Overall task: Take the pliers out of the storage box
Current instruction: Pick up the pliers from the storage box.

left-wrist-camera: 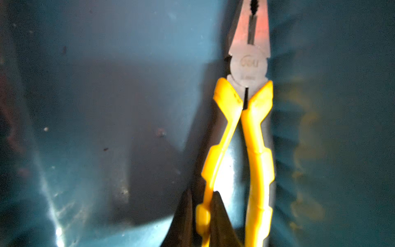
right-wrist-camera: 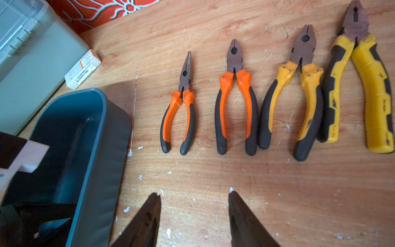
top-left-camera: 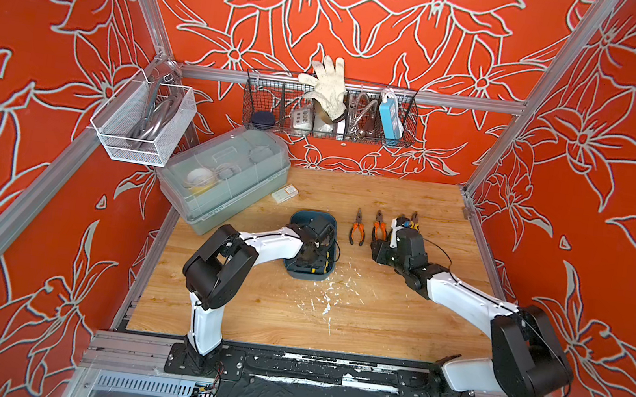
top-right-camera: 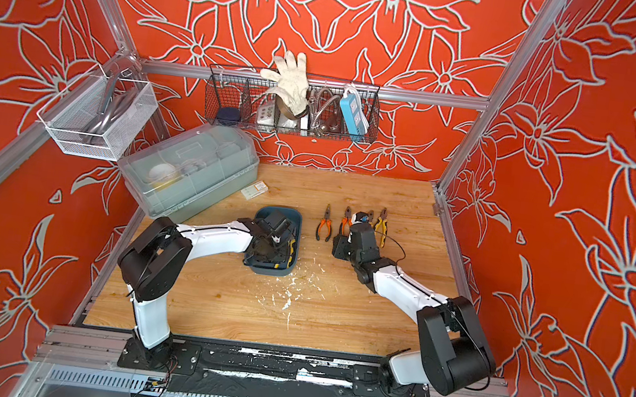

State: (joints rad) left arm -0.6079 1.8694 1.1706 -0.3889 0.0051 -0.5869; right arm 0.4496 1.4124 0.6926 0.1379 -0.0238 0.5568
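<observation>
The dark teal storage box (top-left-camera: pixel 304 277) (top-right-camera: pixel 270 273) sits mid-table. Inside it lie yellow-and-black pliers (left-wrist-camera: pixel 256 132) (top-left-camera: pixel 327 266), close along one wall. My left gripper (left-wrist-camera: pixel 203 205) reaches down into the box and is shut on one yellow handle of these pliers. Several more pliers lie in a row on the wood to the right of the box: orange needle-nose pliers (right-wrist-camera: pixel 181 111) (top-left-camera: pixel 357 229), orange combination pliers (right-wrist-camera: pixel 235 102), and two yellow-handled pliers (right-wrist-camera: pixel 299 96) (right-wrist-camera: pixel 367 89). My right gripper (right-wrist-camera: pixel 194 194) hovers open over bare wood on the near side of that row, holding nothing.
A large translucent grey lidded bin (top-left-camera: pixel 223 179) stands behind the box to its left, with a small white carton (top-left-camera: pixel 284 194) beside it. Wire baskets (top-left-camera: pixel 329 110) (top-left-camera: pixel 144 120) hang on the back and left walls. White paint flecks (top-left-camera: pixel 326 299) mark the wood near the box.
</observation>
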